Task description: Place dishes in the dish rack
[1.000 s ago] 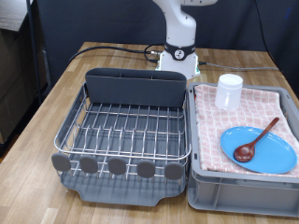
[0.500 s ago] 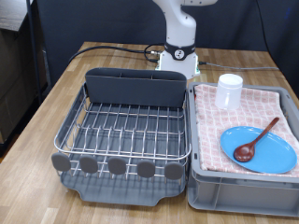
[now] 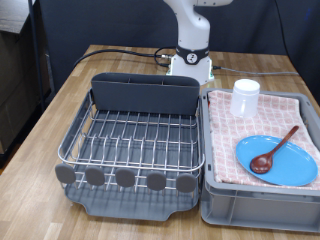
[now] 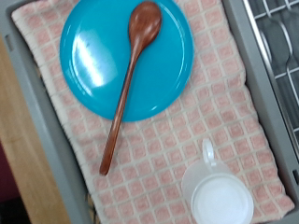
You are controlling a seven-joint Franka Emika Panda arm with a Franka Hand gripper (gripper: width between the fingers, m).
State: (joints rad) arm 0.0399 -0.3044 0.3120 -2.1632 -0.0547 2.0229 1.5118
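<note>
Ext. view, left to right: dish rack (image 3: 135, 150) sits on the wooden table (image 3: 60, 100), filling the left half of the surface. Its wire grid holds nothing, the tall cutlery bin (image 3: 144, 95) stands along its far edge, and round knobs (image 3: 124, 178) line its near edge. Touching its right side is a grey crate (image 3: 262, 205) lined w/ pink checked cloth (image 3: 225, 135). White cup (image 3: 245, 98) stands upside down at the cloth's far edge. Blue plate (image 3: 277, 160) lies flat near the crate's near-right corner, w/ wooden spoon (image 3: 274, 150) resting across it, bowl on the plate, handle past the rim. Robot base (image 3: 190, 60) at the table's far edge. Gripper doesn't show in either view, so can't tell how far open it is. Wrist cam looks down on plate, spoon & cup.
</note>
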